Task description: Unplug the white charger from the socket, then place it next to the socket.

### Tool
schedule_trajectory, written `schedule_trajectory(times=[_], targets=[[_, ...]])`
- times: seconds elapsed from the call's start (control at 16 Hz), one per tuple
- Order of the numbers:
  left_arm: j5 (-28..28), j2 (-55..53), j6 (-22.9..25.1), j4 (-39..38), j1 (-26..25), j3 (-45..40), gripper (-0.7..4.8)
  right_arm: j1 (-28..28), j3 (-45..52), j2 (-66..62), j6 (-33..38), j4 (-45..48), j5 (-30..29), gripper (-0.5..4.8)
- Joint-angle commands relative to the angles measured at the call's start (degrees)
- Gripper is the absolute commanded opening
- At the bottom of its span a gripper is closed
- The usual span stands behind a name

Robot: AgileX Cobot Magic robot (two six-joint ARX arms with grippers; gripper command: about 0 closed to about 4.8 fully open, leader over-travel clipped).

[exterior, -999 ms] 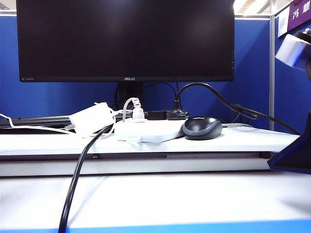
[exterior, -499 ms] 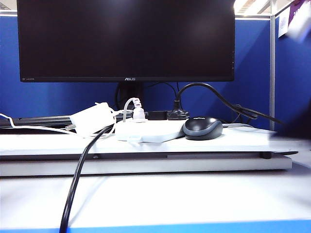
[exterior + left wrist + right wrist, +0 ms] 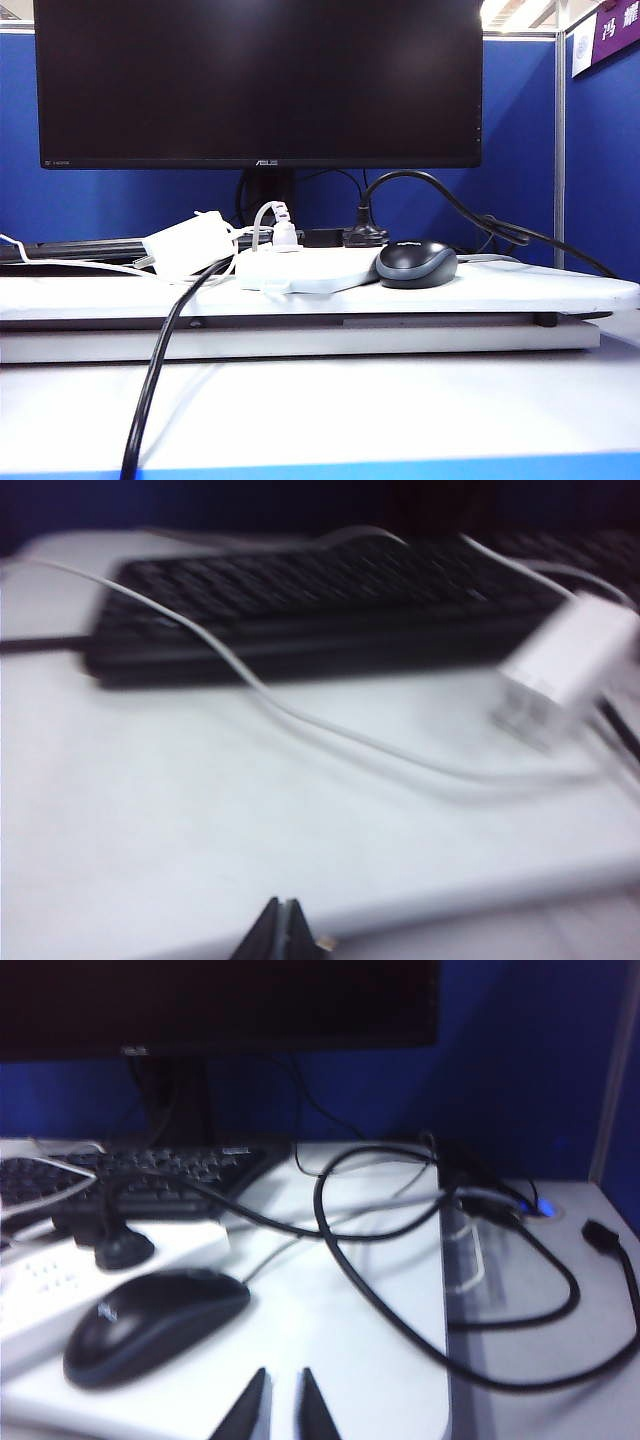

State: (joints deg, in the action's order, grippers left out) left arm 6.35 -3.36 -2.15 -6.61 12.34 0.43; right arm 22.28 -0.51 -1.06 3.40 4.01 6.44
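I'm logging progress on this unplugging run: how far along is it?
It looks finished. The white charger lies unplugged, prongs bare, on the desk just left of the socket. Nothing is in hand: the left pincer is shut and empty, short of the charger; the right pincer, a narrow gap at its tips, holds nothing near the mouse. Nothing visible remains.

The white charger (image 3: pixel 189 245) lies left of the socket (image 3: pixel 305 268), the mouse (image 3: pixel 416 264) at its right.
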Motion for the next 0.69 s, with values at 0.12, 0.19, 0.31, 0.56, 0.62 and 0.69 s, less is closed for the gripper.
schedule_trajectory(times=[0.12,0.19,0.31,0.56,0.62,0.69], targets=[[0.0,1.6,0.2,-1.8,-2.5,0.0,-0.04,-0.4,0.2,0.1,0.0,-4.8,-0.1,0.45],[0.0,2.1,0.2,-3.0,-3.5,0.0,-0.04,-0.5,0.2,0.1,0.0,-6.4,0.1,0.45],[-0.1,2.3,0.2,-3.5,-5.6,0.0,-0.04,-0.6,0.2,0.1,0.0,-9.9,-0.7,0.45],[-0.2,2.3,0.2,-3.6,-6.8,0.0,-0.04,-0.6,0.2,0.0,0.0,-13.7,-4.3,0.45],[-0.2,2.3,0.2,-3.6,-6.8,0.0,-0.04,-0.6,0.2,0.0,0.0,-13.7,-4.7,0.45],[-0.2,2.3,0.2,-3.6,-6.8,0.0,-0.04,-0.6,0.2,0.0,0.0,-13.8,-5.4,0.45]])
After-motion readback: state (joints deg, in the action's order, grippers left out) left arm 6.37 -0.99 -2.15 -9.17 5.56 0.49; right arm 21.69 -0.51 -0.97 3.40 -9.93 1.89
